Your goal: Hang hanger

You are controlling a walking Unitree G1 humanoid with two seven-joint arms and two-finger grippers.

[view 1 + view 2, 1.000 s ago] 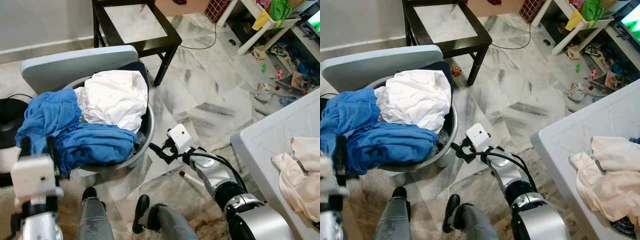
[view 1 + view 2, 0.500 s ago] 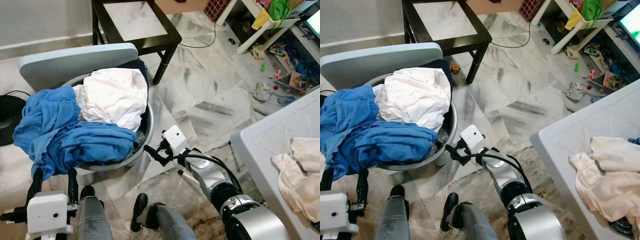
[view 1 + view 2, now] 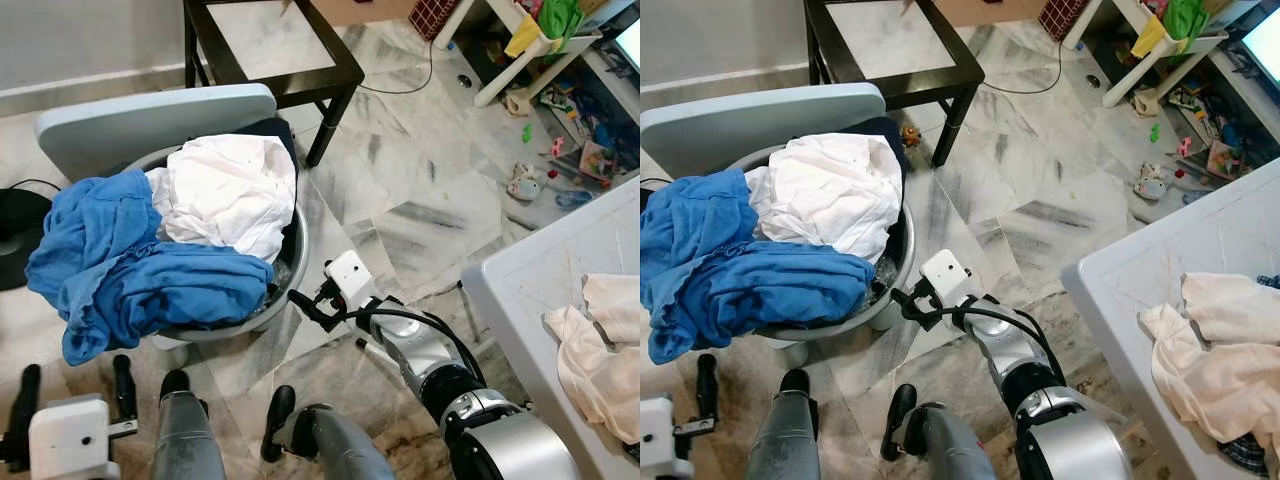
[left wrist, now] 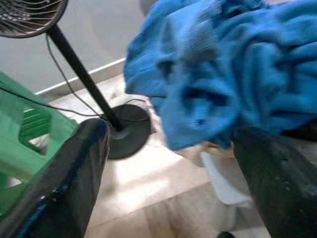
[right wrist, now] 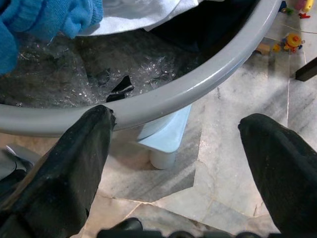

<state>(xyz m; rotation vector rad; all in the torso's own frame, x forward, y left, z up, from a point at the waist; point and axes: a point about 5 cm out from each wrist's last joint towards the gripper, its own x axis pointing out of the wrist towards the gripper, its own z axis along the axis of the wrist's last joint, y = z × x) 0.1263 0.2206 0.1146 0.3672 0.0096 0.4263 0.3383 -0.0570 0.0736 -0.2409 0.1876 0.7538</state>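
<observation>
A grey round laundry tub stands on a pale blue plastic chair, heaped with a blue cloth and a white cloth. I see no hanger. My right gripper is open at the tub's near right rim. In the right wrist view the grey rim runs between the wide-apart fingers. A small black piece lies inside on crinkled plastic. My left gripper is open and empty, low at the left. It sits below the hanging blue cloth and is apart from it.
A black side table stands behind the tub, with the chair's pale blue backrest at the tub's back. A white table with a pinkish cloth is at the right. A fan's base and a green stool stand left. Toys litter the floor.
My left gripper has dropped back from the edge of the blue cloth and now sits lower and apart from it. The right gripper has edged slightly closer to the tub's rim.
</observation>
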